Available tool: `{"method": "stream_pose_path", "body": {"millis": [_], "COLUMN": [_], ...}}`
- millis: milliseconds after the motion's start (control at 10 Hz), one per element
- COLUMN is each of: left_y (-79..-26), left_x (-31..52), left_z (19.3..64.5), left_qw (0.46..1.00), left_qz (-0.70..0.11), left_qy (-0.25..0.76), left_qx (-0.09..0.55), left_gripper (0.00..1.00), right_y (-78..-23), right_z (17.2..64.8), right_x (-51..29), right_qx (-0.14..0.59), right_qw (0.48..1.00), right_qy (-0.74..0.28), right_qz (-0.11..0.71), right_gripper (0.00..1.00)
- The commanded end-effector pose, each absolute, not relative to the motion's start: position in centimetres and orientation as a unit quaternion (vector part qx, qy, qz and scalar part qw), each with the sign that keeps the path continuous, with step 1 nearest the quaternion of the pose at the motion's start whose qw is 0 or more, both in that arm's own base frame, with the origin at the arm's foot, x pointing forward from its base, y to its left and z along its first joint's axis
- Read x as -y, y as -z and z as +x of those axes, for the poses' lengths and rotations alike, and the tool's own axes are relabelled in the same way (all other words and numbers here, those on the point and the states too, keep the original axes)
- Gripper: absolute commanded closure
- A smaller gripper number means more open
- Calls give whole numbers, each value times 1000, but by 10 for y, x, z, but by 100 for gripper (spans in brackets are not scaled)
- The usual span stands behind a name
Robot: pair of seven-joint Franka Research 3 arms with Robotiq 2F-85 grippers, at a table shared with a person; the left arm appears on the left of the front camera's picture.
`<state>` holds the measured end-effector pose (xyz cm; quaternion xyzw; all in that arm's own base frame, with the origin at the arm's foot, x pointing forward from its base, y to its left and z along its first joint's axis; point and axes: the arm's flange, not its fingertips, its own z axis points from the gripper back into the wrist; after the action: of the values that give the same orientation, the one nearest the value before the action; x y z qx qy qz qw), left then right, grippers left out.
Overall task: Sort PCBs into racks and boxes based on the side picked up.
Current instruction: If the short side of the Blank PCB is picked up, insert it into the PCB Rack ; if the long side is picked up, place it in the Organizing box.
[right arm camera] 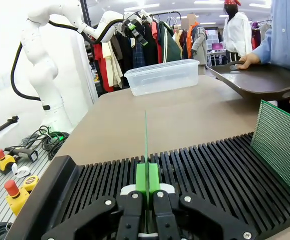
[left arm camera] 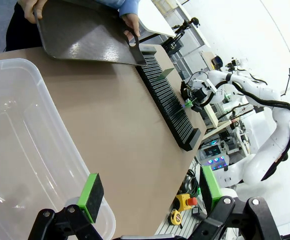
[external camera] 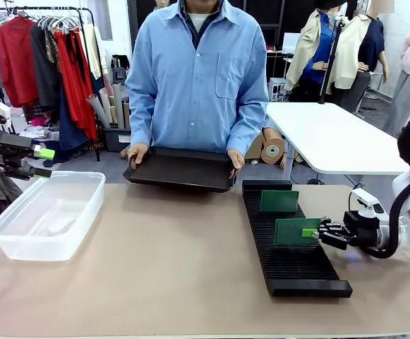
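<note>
The long black slotted rack (external camera: 293,247) lies on the right of the table. One green PCB (external camera: 279,201) stands upright in its far slots. A second PCB (external camera: 295,231) stands upright at mid-rack, and my right gripper (external camera: 317,232) is shut on its right edge. In the right wrist view that PCB (right arm camera: 145,137) is edge-on between the green pads (right arm camera: 141,181), above the rack (right arm camera: 219,167), with the other PCB (right arm camera: 279,145) at right. The clear box (external camera: 21,244) sits at left and looks to hold nothing. My left gripper (external camera: 42,162) hovers open beyond it, over the box rim (left arm camera: 55,120).
A person at the far side holds a shallow black tray (external camera: 183,171) by both ends, tilted over the table edge. Bare tan tabletop lies between the box and the rack. A white table (external camera: 332,138) and clothes racks stand behind.
</note>
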<state>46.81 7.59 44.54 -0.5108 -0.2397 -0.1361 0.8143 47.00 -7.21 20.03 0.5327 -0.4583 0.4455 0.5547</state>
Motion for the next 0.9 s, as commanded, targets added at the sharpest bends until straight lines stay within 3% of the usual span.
{"method": "stream_pose_path", "body": {"millis": [0, 800], "left_y": [-448, -448], "left_x": [-76, -76], "left_z": [467, 467], "left_qw": [814, 814], "left_qz": [-511, -511], "left_qy": [137, 137], "left_qx": [239, 239], "left_gripper": [0, 0], "right_y": [-196, -188], "right_z": [476, 479], "right_x": [67, 63], "right_qx": [469, 459], "right_qw": [551, 557], "right_qy": [-448, -451], "right_qz": [525, 525], "right_gripper": [100, 100]}}
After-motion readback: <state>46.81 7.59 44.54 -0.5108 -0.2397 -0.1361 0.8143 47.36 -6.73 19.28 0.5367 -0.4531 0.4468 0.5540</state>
